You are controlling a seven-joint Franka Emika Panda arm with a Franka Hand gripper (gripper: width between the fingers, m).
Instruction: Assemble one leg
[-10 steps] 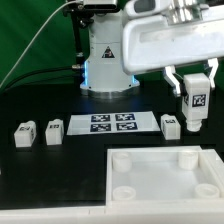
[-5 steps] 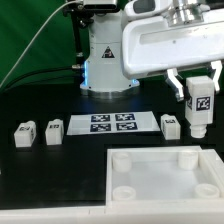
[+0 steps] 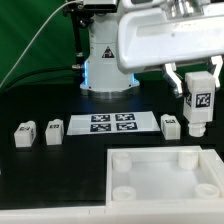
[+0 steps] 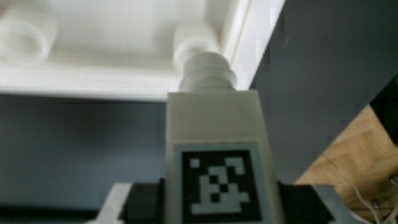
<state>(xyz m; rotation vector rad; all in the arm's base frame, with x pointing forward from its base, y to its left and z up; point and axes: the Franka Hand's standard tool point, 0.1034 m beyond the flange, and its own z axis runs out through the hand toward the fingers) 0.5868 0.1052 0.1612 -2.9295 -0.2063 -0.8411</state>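
Gripper [image 3: 198, 93] clamped on a small white tagged plastic leg [image 3: 198, 110]; I see it hanging over the flat white socketed panel's [image 3: 155, 176] corner.

Exterior view: a matte black table [image 3: 40, 170] fills the lower two thirds of the frame. Behind it, in the upper left of the frame, hangs a plain green backdrop [image 3: 25, 25], crossed diagonally by a thin pale cable [image 3: 38, 40]. The marker board [image 3: 112, 123] lies flat at the centre of the table. Lighting is even and diffuse, with no hard shadows. Wrist view: the same table [image 4: 107, 140] appears dark grey; past its edge a brown, wood-toned surface [image 4: 368, 150] is visible, too blurred to identify further.
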